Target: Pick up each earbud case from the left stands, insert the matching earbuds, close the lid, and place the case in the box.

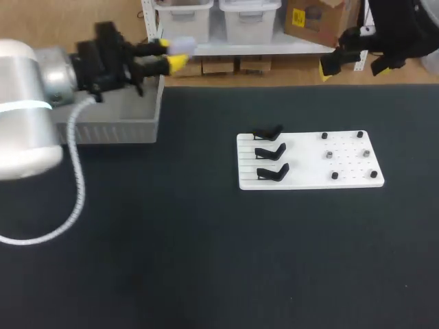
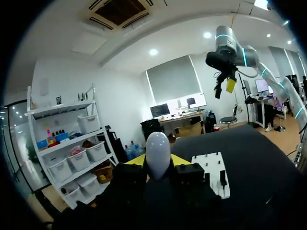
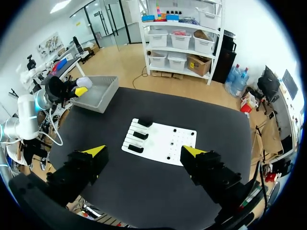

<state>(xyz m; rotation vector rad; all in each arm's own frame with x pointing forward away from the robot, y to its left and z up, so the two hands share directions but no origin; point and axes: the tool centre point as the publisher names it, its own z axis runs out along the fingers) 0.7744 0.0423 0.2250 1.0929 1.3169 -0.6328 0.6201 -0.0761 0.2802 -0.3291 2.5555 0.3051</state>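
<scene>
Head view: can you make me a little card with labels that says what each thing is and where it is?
left gripper: shut on the earbud case, held up near the gray box
right gripper: open, holding nothing, high above the table
white board: lying flat on the dark table
black stands: three in a column on the board's left part, all empty
small dark pieces: on the board's right part, too small to tell what they are

The left arm (image 1: 27,103) hides the left end of the grey box (image 1: 116,129) at the tabletop's far left corner, the earbud case (image 1: 182,46) is blurred, and the studs (image 1: 334,175) on the white board (image 1: 309,179) are too small to identify.
</scene>
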